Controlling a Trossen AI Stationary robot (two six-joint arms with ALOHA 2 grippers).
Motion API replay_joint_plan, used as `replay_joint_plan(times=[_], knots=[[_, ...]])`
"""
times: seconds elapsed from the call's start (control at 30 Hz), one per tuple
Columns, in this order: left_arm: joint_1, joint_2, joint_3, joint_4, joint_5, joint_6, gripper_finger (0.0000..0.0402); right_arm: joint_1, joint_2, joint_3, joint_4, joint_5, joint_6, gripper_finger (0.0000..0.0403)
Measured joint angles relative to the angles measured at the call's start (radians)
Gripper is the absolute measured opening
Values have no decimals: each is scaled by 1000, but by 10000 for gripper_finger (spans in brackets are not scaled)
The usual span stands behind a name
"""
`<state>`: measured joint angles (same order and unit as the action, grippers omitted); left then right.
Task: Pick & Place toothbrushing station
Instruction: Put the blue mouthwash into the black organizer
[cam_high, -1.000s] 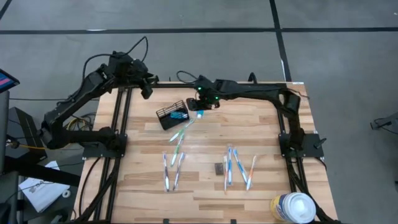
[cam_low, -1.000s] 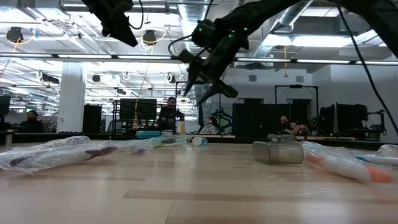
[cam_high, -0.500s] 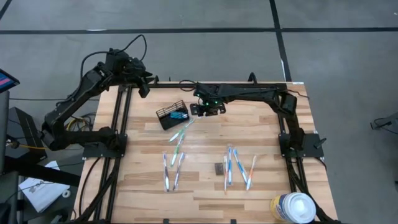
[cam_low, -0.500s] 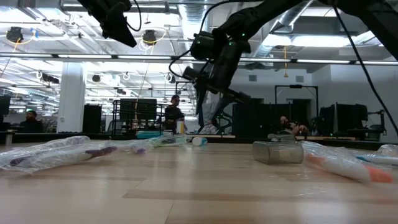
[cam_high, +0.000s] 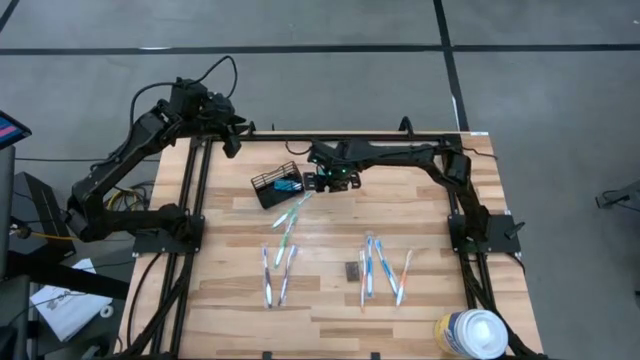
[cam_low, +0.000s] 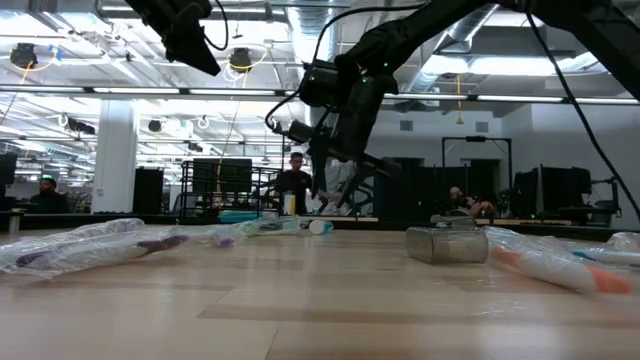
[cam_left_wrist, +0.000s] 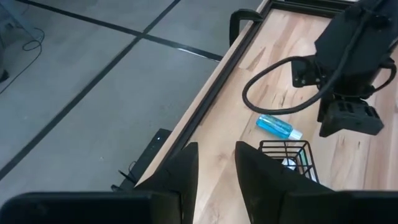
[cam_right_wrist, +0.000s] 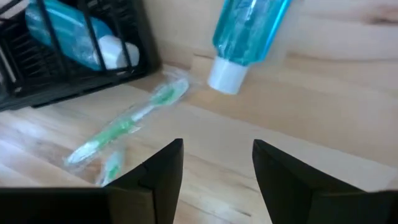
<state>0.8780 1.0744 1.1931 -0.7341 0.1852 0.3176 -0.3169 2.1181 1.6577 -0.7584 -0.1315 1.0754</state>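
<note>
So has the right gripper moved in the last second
Yes. In the high view the right gripper has come down beside the black caddy, jaws open and empty.

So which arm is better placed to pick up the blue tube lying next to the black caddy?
The right. Its gripper hovers over the blue tube beside the caddy, fingers open. The left gripper is raised at the table's far left corner, farther off.
</note>
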Motion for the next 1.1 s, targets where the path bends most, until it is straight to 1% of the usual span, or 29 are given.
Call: replay_joint_plan(times=[0.07, 0.2, 0.37, 0.47, 0.73, 0.83, 0.93, 1.1], knots=[[0, 0, 0, 0, 1, 0, 100, -5, -1, 1, 5, 13, 13, 184], [0, 0, 0, 0, 5, 0, 100, -7, -1, 1, 13, 82, 56, 184], [0, 0, 0, -1, 5, 0, 100, -13, -1, 1, 30, 82, 100, 181], [0, 0, 0, -1, 5, 0, 100, -11, -1, 1, 63, 103, 119, 180], [0, 0, 0, -6, 5, 0, 100, 26, -1, 1, 60, 105, 131, 178], [0, 0, 0, -7, 4, 14, 100, 45, -1, 1, 60, 71, 130, 178], [0, 0, -3, -5, 4, 22, 100, 68, -1, 1, 61, 75, 130, 180], [0, 0, -54, -6, 3, 21, 100, 67, 29, 3, 67, 82, 146, 178]])
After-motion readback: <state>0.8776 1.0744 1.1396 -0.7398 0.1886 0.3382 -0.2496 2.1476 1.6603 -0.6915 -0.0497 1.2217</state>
